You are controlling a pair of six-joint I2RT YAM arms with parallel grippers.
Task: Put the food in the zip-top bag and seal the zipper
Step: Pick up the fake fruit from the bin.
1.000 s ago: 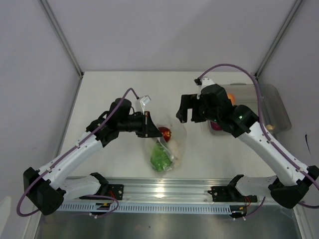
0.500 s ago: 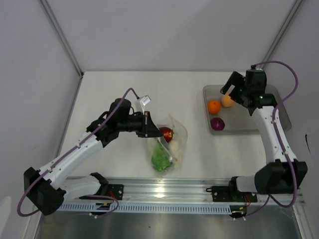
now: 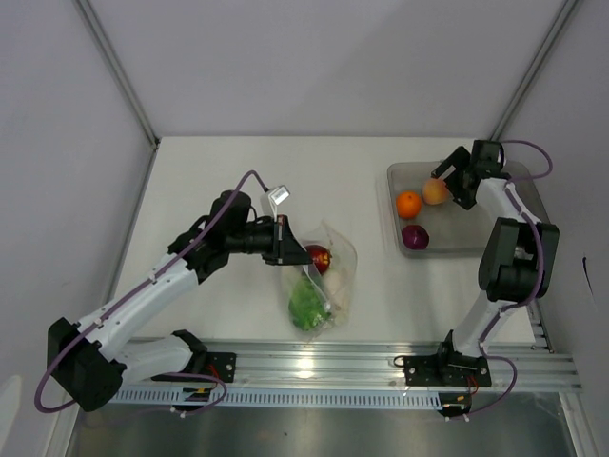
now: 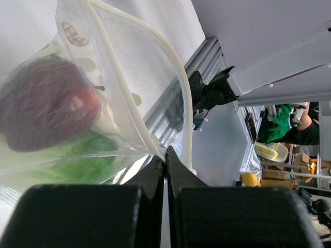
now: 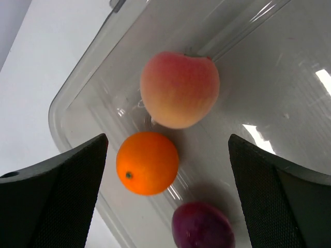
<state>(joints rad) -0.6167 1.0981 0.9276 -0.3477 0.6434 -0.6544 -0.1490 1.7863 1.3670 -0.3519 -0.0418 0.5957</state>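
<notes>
The clear zip-top bag (image 3: 328,276) lies mid-table, holding a dark red fruit (image 3: 316,255), a green cabbage (image 3: 304,305) and a pale piece. My left gripper (image 3: 283,240) is shut on the bag's rim by the zipper (image 4: 160,93), holding the mouth up; the left wrist view shows the red fruit (image 4: 46,103) through the plastic. My right gripper (image 3: 453,183) is open and empty above the clear tray (image 3: 519,205), near the peach-coloured fruit (image 3: 436,191). The orange (image 3: 408,204) and a dark purple fruit (image 3: 415,237) lie in the tray. The right wrist view shows the peach-coloured fruit (image 5: 179,89), the orange (image 5: 147,163) and the purple fruit (image 5: 202,226).
The tray (image 5: 83,111) is rigid with raised walls, at the table's right back. An aluminium rail (image 3: 314,367) runs along the near edge. Grey walls close in the left, back and right sides.
My right arm has swung from beside the bag to the back right and now hovers over the tray. My left gripper has kept hold of the bag's rim.
</notes>
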